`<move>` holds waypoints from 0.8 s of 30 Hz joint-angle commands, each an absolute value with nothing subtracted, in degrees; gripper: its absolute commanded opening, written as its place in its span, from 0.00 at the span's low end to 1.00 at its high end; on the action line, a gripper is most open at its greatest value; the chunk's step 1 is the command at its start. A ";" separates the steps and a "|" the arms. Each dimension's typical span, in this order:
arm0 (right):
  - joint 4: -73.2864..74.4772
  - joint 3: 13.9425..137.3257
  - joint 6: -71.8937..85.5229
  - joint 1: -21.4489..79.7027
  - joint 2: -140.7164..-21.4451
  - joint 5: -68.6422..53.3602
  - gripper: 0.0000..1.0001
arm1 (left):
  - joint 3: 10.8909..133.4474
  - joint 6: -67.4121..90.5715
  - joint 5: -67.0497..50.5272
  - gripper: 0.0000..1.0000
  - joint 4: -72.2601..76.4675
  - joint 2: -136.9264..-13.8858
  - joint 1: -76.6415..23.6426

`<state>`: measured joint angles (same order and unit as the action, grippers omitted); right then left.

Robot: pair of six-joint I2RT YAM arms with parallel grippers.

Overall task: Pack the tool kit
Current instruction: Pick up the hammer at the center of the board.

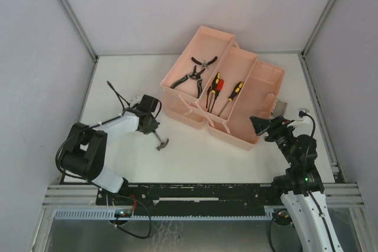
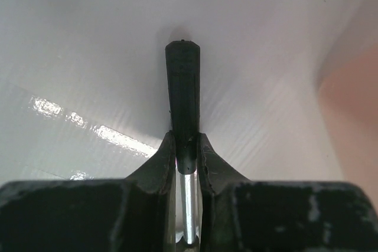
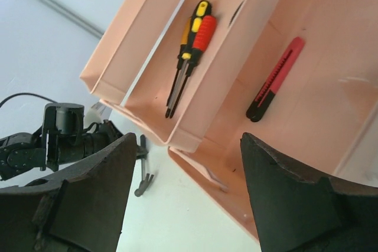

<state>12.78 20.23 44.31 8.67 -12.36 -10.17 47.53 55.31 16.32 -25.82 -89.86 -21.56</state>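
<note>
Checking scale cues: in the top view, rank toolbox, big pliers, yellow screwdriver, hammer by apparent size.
1. toolbox
2. big pliers and yellow screwdriver, too alike to rank
3. hammer, smallest showing, though partly hidden

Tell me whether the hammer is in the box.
No, the hammer is outside the box, clamped in the left gripper.

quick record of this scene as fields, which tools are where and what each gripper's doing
toolbox: pink, open, trays spread
pliers: far left tray
screwdrivers: middle tray
utility knife: red, bottom compartment
hammer: outside the toolbox, near its left side
left gripper: shut on the hammer handle
right gripper: open, empty, at the toolbox's near right corner
</note>
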 commanded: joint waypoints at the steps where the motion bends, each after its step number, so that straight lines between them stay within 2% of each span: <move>1: 7.05 22.85 42.22 8.62 -13.83 -17.85 0.71 | 38.60 55.74 13.68 0.00 -23.81 -89.22 -23.90; 10: -0.10 22.85 40.43 8.90 -16.65 -31.58 0.71 | 31.19 57.56 11.94 0.00 -18.39 -80.84 -25.91; 24: -6.56 22.16 37.86 16.17 -21.70 -39.72 0.70 | 26.44 57.83 12.96 0.00 -20.04 -58.48 -25.91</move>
